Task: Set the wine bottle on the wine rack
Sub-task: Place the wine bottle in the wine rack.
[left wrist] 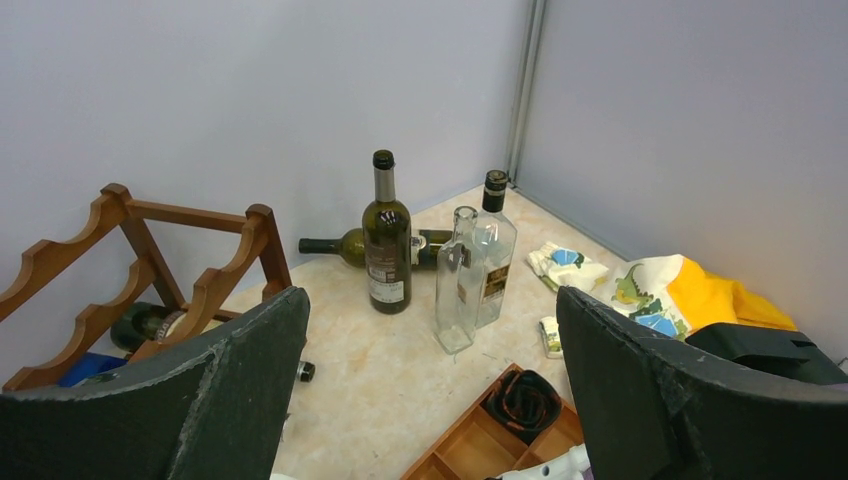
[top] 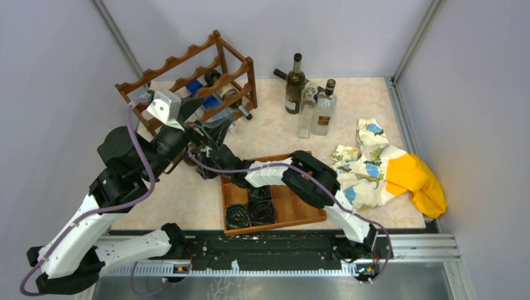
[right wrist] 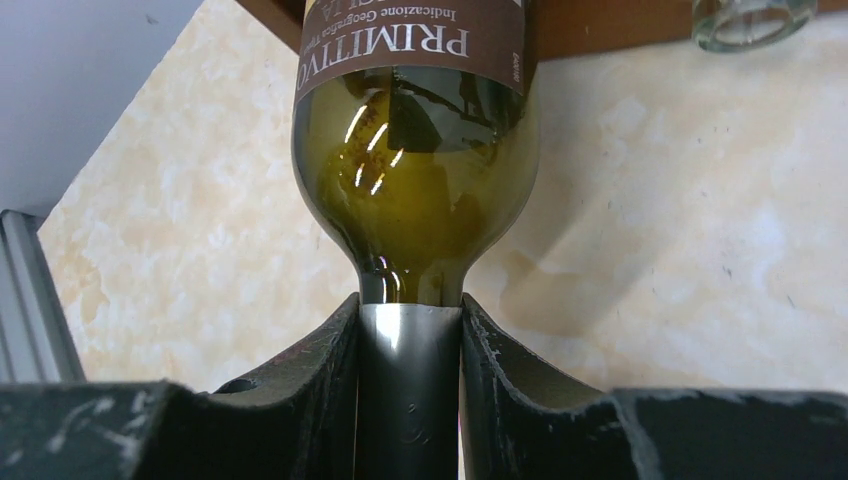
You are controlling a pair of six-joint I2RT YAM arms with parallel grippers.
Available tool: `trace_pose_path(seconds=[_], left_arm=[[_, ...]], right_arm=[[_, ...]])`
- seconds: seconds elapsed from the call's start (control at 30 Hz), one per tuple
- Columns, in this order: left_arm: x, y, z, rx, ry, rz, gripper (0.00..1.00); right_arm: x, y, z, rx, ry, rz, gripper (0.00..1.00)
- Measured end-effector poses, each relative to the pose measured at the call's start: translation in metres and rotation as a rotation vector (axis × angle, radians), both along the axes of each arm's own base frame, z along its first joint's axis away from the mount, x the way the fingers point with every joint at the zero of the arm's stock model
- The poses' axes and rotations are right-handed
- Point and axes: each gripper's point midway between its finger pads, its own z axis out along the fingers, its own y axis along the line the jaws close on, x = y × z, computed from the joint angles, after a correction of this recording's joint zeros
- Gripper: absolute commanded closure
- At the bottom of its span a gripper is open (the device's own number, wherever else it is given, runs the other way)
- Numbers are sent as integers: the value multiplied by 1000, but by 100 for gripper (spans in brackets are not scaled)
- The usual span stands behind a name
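while you look through the right wrist camera, the right gripper point(right wrist: 410, 325) has its jaws clamped on the silver-foiled neck of the wine bottle point(right wrist: 415, 190), one finger point(right wrist: 325, 360) on each side, both touching the foil. the green shoulder and a brown label reading primitivo fill the upper half of that view. the beige marbled table point(right wrist: 700, 250) lies beneath. a strip of brown wood crosses behind the label at the top edge, and you cannot tell from here whether the bottle rests on anything. a clear glass base point(right wrist: 752, 15) peeks in at the top right

in the left wrist view, the left gripper point(left wrist: 430, 320) hangs with its jaws wide apart and nothing between them. the wine rack point(left wrist: 215, 285) stands at the left, a dark bottle point(left wrist: 140, 322) lying in its lower tier. beyond, a green bottle point(left wrist: 387, 250) stands upright and another bottle point(left wrist: 340, 243) lies on its side behind it. a clear square bottle point(left wrist: 457, 285) and a black-capped clear bottle point(left wrist: 495, 255) stand just beside it. a corner of the compartment tray point(left wrist: 465, 455) and a patterned cloth point(left wrist: 650, 290) show lower right

from above, you see both wrists crowded together just in front of the rack at the back left of the table. the held bottle is mostly hidden among them, so you cannot trace it there. the tray sits front centre under the right forearm, dark rolled items point(top: 250, 212) in its compartments, and the cloth lies at the right, well apart from the rack
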Motion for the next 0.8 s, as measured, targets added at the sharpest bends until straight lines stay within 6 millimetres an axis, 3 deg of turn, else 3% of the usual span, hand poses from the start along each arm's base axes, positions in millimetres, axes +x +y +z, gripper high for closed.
trace_pose_path(seconds=[0.8], left_arm=[[-1, 5, 1, 5, 17, 15, 1]], right_arm=[[38, 39, -5, 47, -137, -32, 100]])
